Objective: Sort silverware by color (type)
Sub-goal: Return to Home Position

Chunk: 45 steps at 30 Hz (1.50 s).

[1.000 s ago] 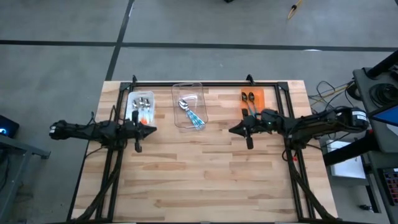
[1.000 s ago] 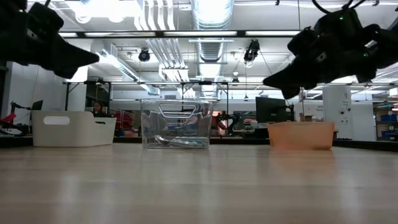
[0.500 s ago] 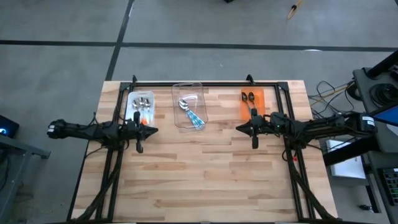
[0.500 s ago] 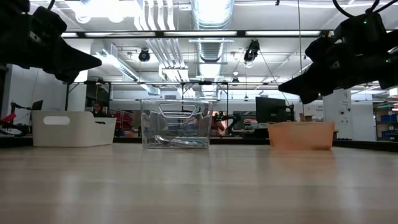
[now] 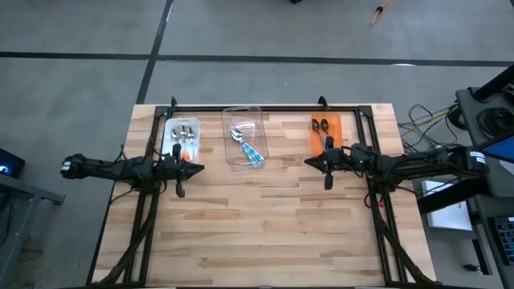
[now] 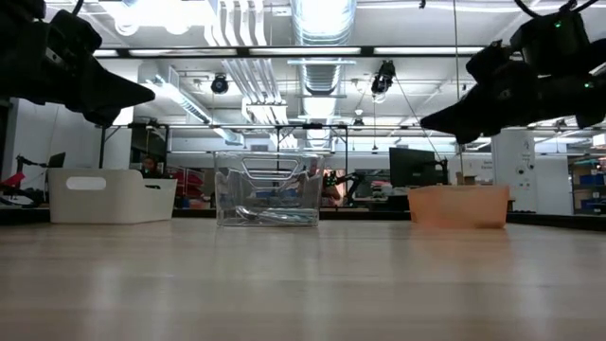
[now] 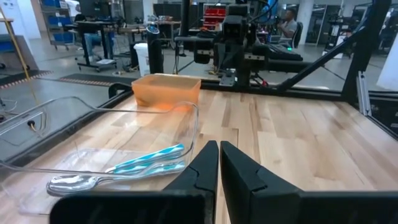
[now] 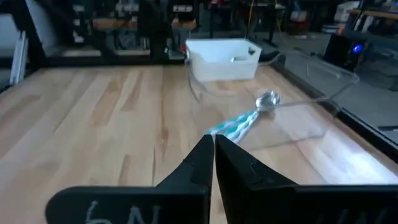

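Left gripper [image 5: 199,168] and right gripper [image 5: 308,164], fingers pressed together on nothing, hang over the table [image 5: 265,225], probably because sorting looks finished: spoons [image 5: 250,148] lie in the far white bin [image 5: 181,120], clear bin [image 5: 242,109] and orange bin [image 5: 336,124], left to right.

Grey floor [image 5: 80,32] — ceiling ducts [image 6: 322,19]

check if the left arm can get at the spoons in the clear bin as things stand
Probably yes. The left end effector hangs shut near the clear bin, whose top is open, and nothing lies over the teal-handled spoons inside. It would have to rise over the wall and open first.
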Motion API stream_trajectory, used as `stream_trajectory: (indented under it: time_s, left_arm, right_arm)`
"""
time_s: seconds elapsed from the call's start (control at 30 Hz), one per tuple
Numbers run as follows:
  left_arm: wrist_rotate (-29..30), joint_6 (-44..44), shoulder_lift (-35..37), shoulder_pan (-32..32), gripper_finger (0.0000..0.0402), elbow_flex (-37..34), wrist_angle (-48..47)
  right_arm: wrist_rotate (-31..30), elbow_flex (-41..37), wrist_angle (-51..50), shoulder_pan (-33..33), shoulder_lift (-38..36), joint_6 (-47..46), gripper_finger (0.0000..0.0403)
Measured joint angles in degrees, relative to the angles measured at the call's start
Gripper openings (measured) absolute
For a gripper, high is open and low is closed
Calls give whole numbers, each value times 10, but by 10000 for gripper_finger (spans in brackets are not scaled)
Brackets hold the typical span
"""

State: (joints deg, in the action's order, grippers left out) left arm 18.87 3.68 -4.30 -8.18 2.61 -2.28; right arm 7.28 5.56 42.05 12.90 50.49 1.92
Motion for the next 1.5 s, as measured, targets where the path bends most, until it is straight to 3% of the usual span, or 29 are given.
stream_trajectory:
  time_s: [0.2,0.37,0.43,0.73,0.97,1.1,1.23,1.5]
  left_arm:
    - [0,0,-2,0,0,0,0]
    - [0,0,-2,0,0,0,0]
    - [0,0,-3,0,0,0,1]
    - [0,0,-5,0,0,0,1]
    - [0,0,-6,0,0,0,1]
    - [0,0,-7,0,0,0,1]
    - [0,0,-7,0,0,-1,2]
    - [0,0,-11,0,0,-1,2]
  right_arm:
    - [-14,-6,-80,-38,-85,16,9]
    - [-135,-29,-105,-91,-132,47,9]
    - [-152,-41,-123,-99,-150,47,9]
    - [-149,-49,-205,-99,-238,42,9]
    - [-149,-49,-386,-99,-410,37,9]
    - [-119,-49,-406,-99,-495,85,9]
    - [-98,-49,-386,-99,-502,135,9]
    - [-59,-49,-353,-100,-487,135,9]
